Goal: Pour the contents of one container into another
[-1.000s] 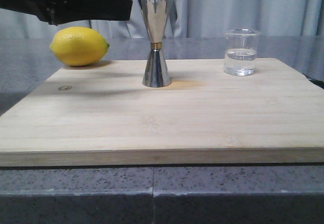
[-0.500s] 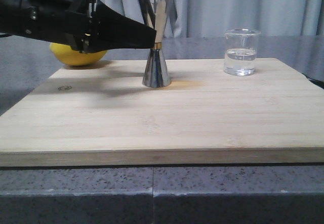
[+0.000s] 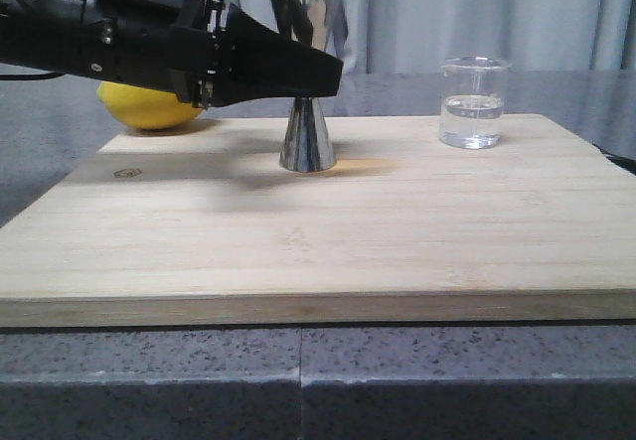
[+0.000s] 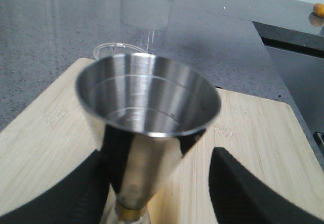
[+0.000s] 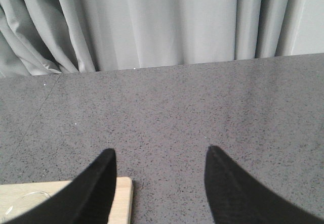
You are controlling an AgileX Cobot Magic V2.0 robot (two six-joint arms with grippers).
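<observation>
The steel jigger (image 3: 306,137) stands upright at the back middle of the wooden board (image 3: 328,241). Its upper cup (image 4: 149,97) looks empty. My left gripper (image 3: 320,71) reaches in from the left at the height of the jigger's waist. It is open (image 4: 158,155), with one finger on each side of the jigger and a clear gap on one side. The glass beaker (image 3: 474,102), about half full of clear liquid, stands at the board's back right; its rim (image 4: 114,47) shows behind the jigger. My right gripper (image 5: 159,150) is open over the counter, holding nothing.
A yellow lemon (image 3: 144,110) lies at the board's back left corner, partly hidden by my left arm. Grey speckled counter (image 5: 177,113) surrounds the board, with curtains behind. A board corner (image 5: 123,198) shows by the right gripper's fingers.
My left gripper has moved to the right and down, from left of the jigger to straddling its waist. The jigger, beaker and lemon have not moved.
</observation>
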